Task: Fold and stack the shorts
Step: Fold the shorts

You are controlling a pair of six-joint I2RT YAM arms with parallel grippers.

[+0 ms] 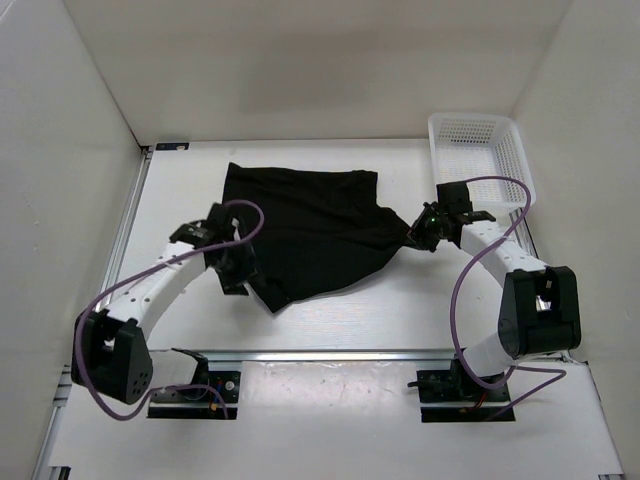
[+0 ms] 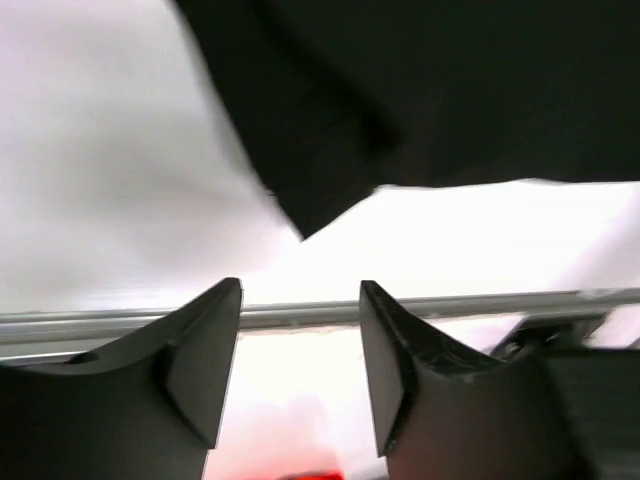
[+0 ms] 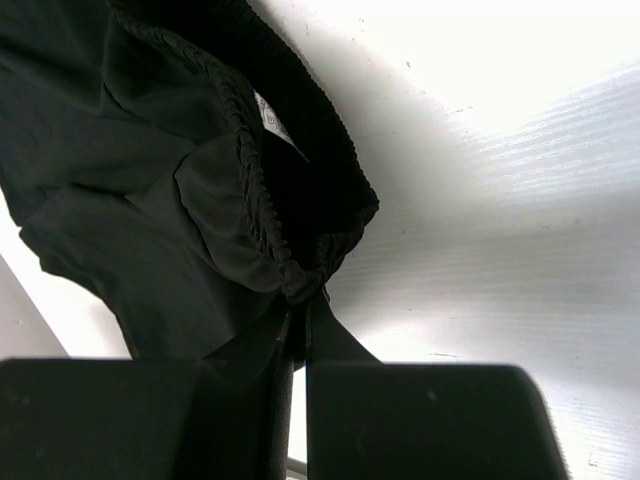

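The black shorts [image 1: 310, 230] lie spread on the white table in the top view, with one corner pulled out to the right. My right gripper [image 1: 418, 236] is shut on the gathered waistband at that corner; the right wrist view shows the bunched waistband [image 3: 300, 275] pinched between the fingers, with a small pale label [image 3: 272, 122] above. My left gripper [image 1: 232, 272] is at the shorts' left edge, open and empty. In the left wrist view its fingers [image 2: 215, 345] frame bare table, and the shorts' hem corner [image 2: 320, 190] lies just beyond them.
A white mesh basket [image 1: 478, 160] stands at the back right, just behind the right gripper. White walls enclose the table on the left, back and right. A metal rail [image 1: 330, 354] runs along the near edge by the arm bases.
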